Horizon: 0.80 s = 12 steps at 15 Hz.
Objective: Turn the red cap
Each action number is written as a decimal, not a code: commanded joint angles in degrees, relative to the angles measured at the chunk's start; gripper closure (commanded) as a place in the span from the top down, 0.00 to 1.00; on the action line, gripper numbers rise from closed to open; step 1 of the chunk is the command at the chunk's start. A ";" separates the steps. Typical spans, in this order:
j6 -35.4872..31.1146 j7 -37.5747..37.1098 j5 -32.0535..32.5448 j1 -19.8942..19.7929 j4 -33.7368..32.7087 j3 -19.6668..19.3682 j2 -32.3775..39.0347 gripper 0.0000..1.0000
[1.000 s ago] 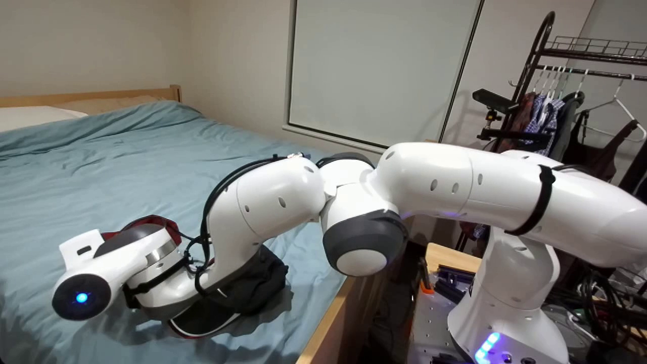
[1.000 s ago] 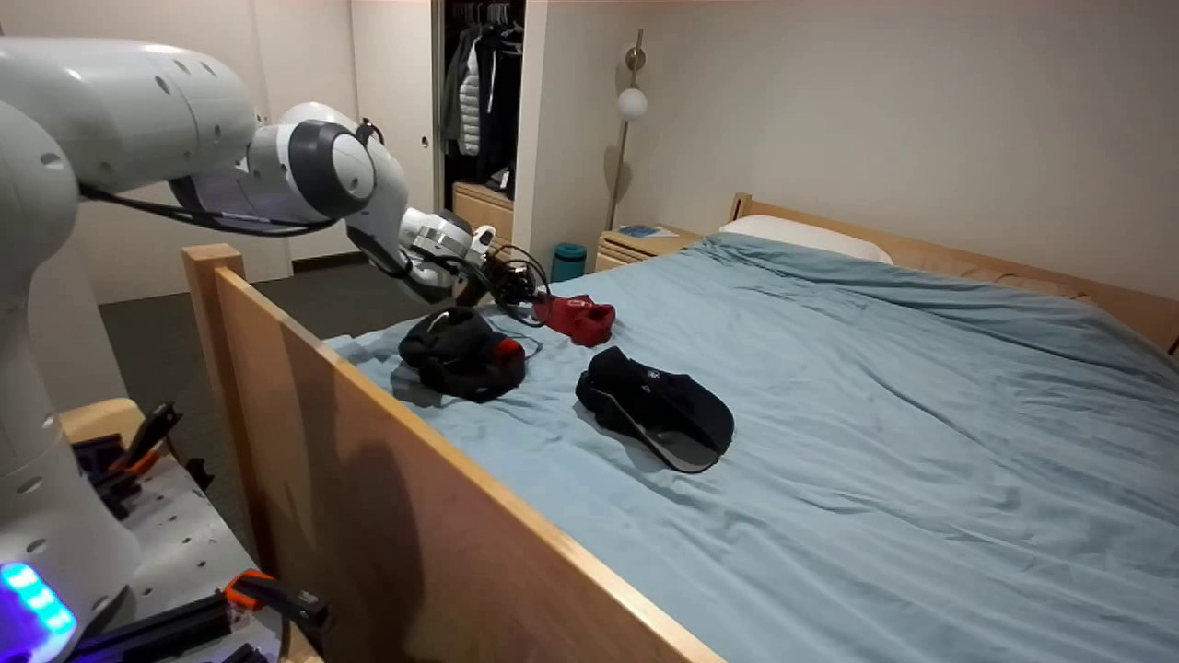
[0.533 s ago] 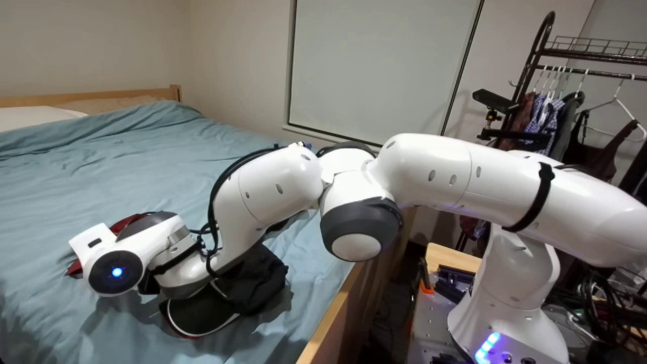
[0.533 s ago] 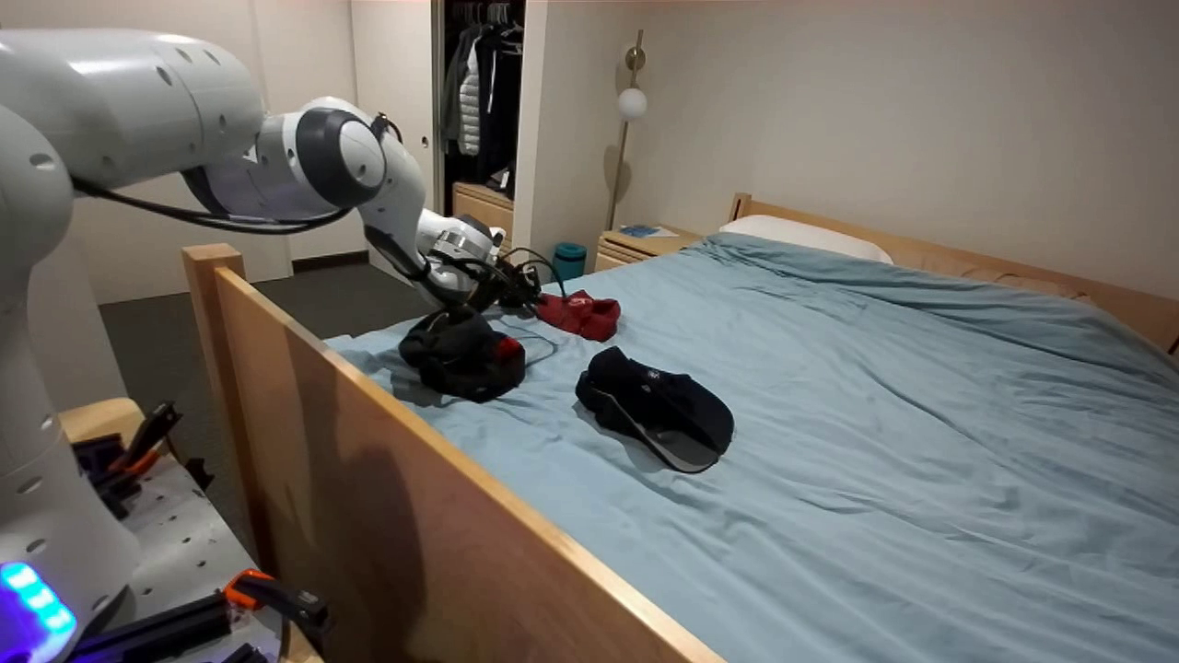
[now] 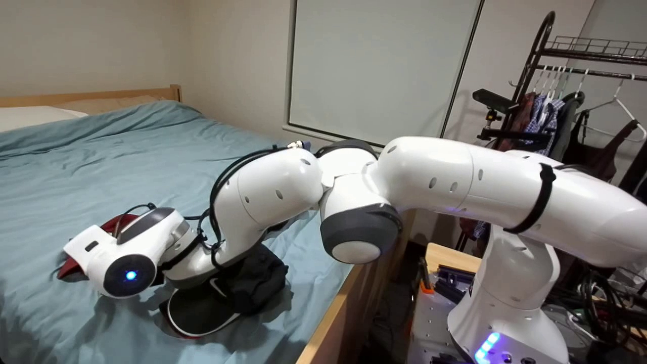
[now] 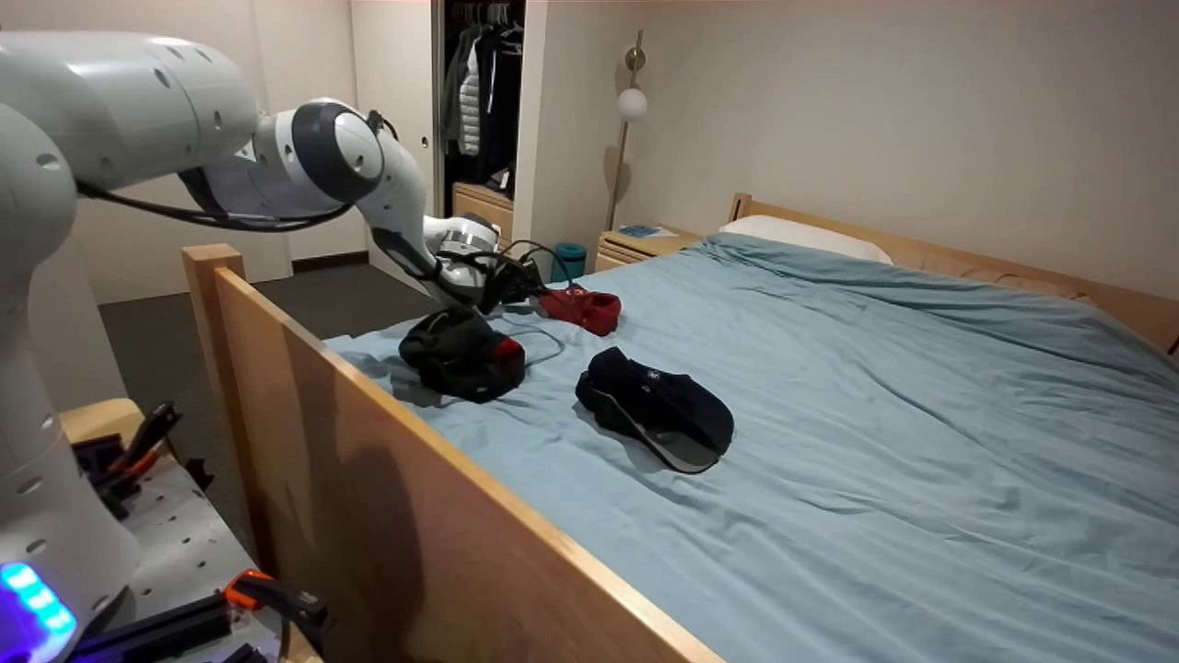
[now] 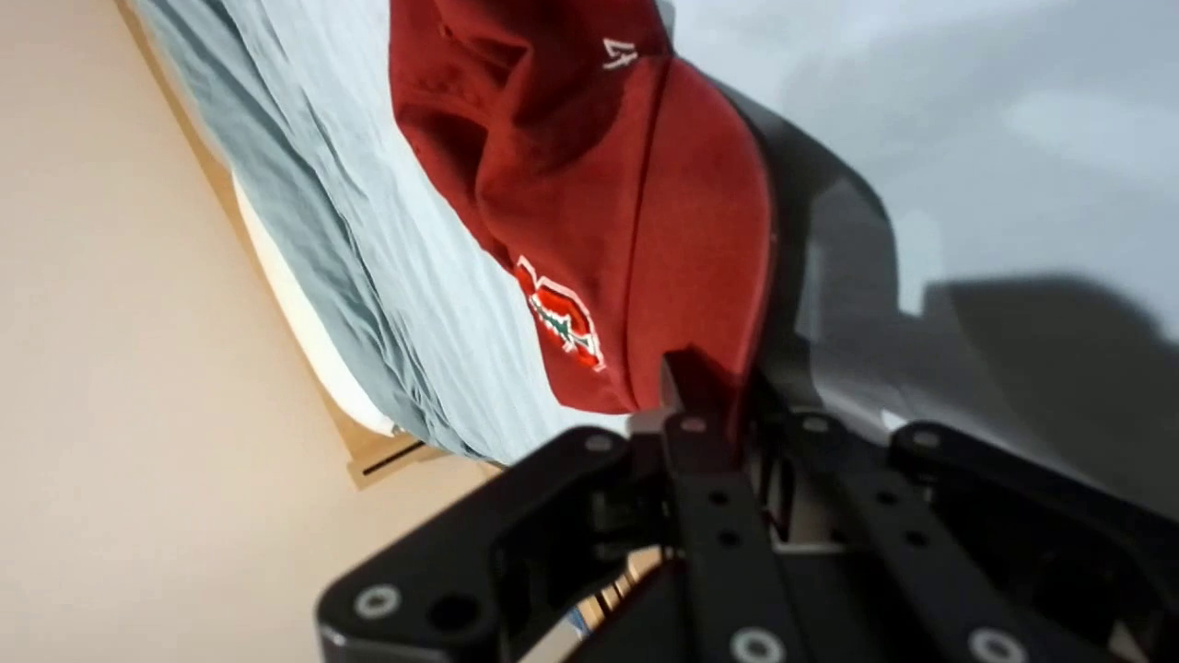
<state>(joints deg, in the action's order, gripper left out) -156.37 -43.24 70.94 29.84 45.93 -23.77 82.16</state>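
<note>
The red cap (image 7: pixel 571 203) lies on the blue bed cover, its brim (image 7: pixel 700 221) towards my gripper in the wrist view. My gripper (image 7: pixel 732 391) has its fingers close together with the brim's edge between them. The cap (image 6: pixel 589 310) also shows just beyond the gripper (image 6: pixel 536 287) in an exterior view. In an exterior view the cap (image 5: pixel 71 269) is partly hidden behind the white wrist, and the fingers are hidden there.
A black cap with a red patch (image 6: pixel 461 354) lies beneath and beside the wrist. A navy cap (image 6: pixel 659 410) lies further along the blue bed cover (image 6: pixel 875 396). The wooden footboard (image 6: pixel 442 470) stands between the robot base and the bed.
The wrist has moved rightwards and slightly up in an exterior view. The red cap has shifted and turned with it, now showing further out at the wrist's left side.
</note>
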 commanded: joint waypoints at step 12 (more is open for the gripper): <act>-46.97 -12.93 24.17 -9.34 -14.44 -13.42 4.28 0.05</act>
<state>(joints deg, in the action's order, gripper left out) -195.61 -58.75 92.56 25.78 39.06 -40.60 83.65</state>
